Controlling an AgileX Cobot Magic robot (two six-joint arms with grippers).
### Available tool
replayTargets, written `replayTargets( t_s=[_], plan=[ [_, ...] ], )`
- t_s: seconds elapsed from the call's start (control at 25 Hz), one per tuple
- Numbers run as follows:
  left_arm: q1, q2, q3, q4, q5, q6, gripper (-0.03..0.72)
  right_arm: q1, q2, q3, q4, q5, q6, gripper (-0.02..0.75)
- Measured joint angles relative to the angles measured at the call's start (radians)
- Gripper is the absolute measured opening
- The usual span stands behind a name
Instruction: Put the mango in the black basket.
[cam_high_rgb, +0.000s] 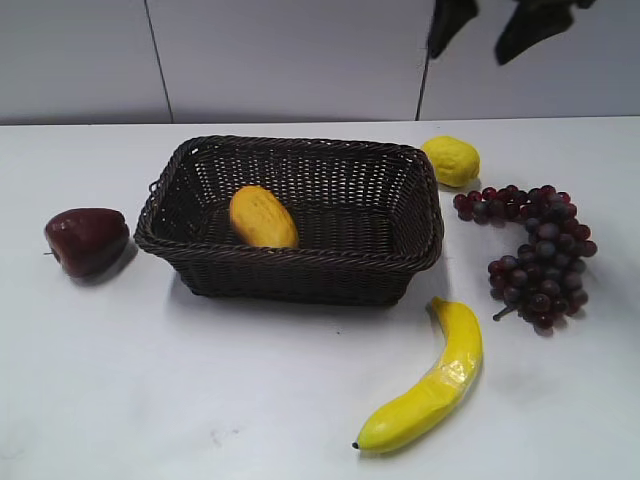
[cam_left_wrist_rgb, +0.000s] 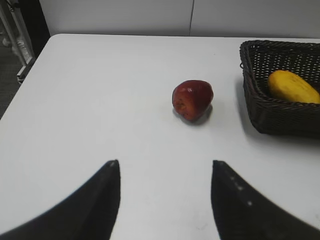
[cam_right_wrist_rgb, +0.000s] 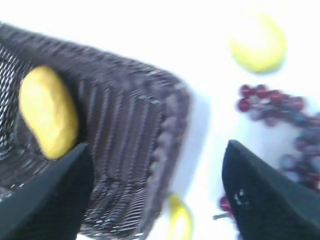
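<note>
The orange-yellow mango (cam_high_rgb: 263, 217) lies inside the black basket (cam_high_rgb: 300, 265), toward its left half. It also shows in the left wrist view (cam_left_wrist_rgb: 292, 87) and in the right wrist view (cam_right_wrist_rgb: 47, 111), lying in the basket (cam_left_wrist_rgb: 270, 117) (cam_right_wrist_rgb: 135, 135). My left gripper (cam_left_wrist_rgb: 165, 167) is open and empty above bare table, short of the red apple. My right gripper (cam_right_wrist_rgb: 157, 147) is open and empty, high above the basket's right end. Its dark fingers (cam_high_rgb: 500, 25) show at the top of the exterior view.
A dark red apple (cam_high_rgb: 87, 240) (cam_left_wrist_rgb: 192, 99) sits left of the basket. A lemon (cam_high_rgb: 450, 160) (cam_right_wrist_rgb: 258, 41) lies behind its right corner. Purple grapes (cam_high_rgb: 535, 250) (cam_right_wrist_rgb: 280, 107) lie to the right. A banana (cam_high_rgb: 430, 385) (cam_right_wrist_rgb: 180, 217) lies in front right.
</note>
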Motion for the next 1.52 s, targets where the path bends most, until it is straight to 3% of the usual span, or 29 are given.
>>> replayTargets(
  t_s=[0.24, 0.4, 0.88, 1.16, 1.52],
  plan=[
    [0.0, 0.0, 0.0, 0.0, 0.0, 0.0, 0.44, -0.182, -0.077, 0.033, -0.053, 0.001, -0.04, 0.596],
    [0.0, 0.0, 0.0, 0.0, 0.0, 0.0, 0.44, -0.263, -0.167, 0.187, -0.069, 0.001, -0.072, 0.596],
    [0.0, 0.0, 0.0, 0.0, 0.0, -0.002, 0.44, -0.275, -0.82, 0.917, -0.15, 0.003, -0.099, 0.595],
    [0.0, 0.0, 0.0, 0.0, 0.0, -0.001, 0.44, -0.275, -1.274, 1.163, -0.153, 0.006, -0.108, 0.595],
    [0.0, 0.0, 0.0, 0.0, 0.0, -0.001, 0.44, -0.275, -1.657, 1.389, -0.153, -0.048, -0.147, 0.595]
  ],
)
